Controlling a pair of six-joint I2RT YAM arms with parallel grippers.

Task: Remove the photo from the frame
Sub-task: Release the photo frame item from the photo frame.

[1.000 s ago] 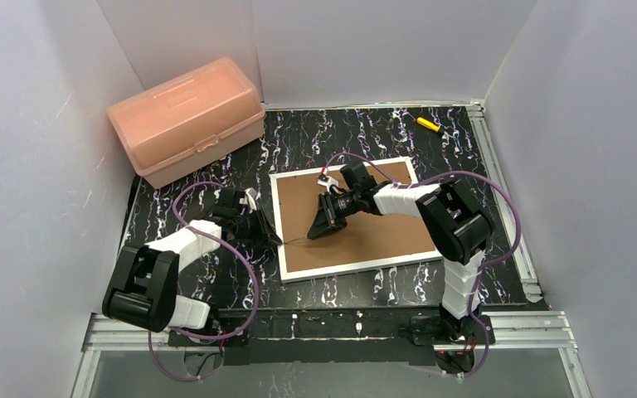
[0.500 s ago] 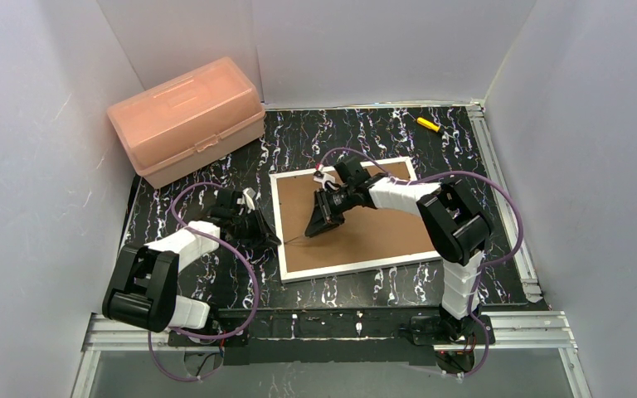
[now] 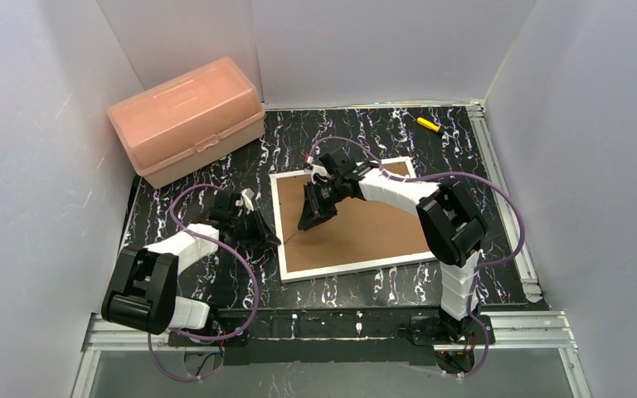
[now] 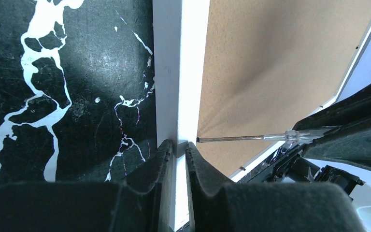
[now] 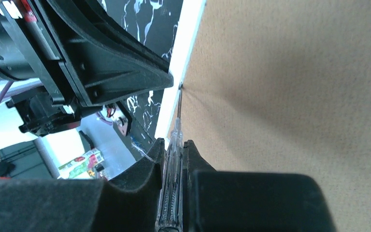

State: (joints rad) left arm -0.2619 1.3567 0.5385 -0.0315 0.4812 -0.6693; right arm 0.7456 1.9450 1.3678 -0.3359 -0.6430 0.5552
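Observation:
The frame [image 3: 280,222] lies face down on the black marbled table, its brown backing board [image 3: 365,228] up. The photo is hidden. My left gripper [image 3: 267,235] is shut on the frame's left white border [image 4: 181,72], both fingertips pressed against it. My right gripper [image 3: 307,224] is shut on a clear-handled screwdriver [image 5: 178,106]. The screwdriver's tip touches the seam between the backing board [image 5: 294,96] and the white border [image 5: 189,34], right beside my left gripper [image 4: 178,145]. The screwdriver [image 4: 251,138] slants up from the board's edge.
A pink plastic box [image 3: 187,118] stands at the back left. A small yellow tool [image 3: 428,124] lies at the back right. Metal rails [image 3: 502,191] run along the table's right edge. White walls close in three sides.
My right wrist has shifted left and a little away across the backing board, with the screwdriver tip staying at the frame's left edge. The left arm has not moved.

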